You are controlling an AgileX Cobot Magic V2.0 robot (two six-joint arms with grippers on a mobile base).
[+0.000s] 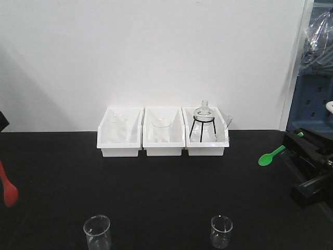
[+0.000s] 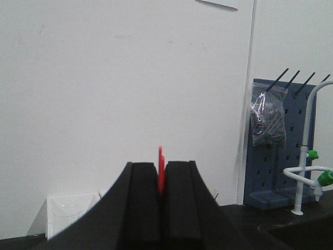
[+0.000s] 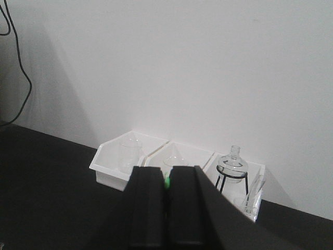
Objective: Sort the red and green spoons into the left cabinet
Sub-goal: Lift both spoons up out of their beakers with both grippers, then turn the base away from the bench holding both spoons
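Two grasps in place, off the desk (image 1: 156, 198): red spoon (image 1: 9, 194) pinched in left tool (image 2: 162, 179) at far left, green spoon (image 1: 270, 156) pinched in right tool (image 3: 167, 179) at right. Transport step, likely. Next: carry both to left cabinet, not in view.

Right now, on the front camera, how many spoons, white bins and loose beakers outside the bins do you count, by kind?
Spoons: 2, the red spoon and the green spoon
White bins: 3
Beakers outside the bins: 2
Total: 7
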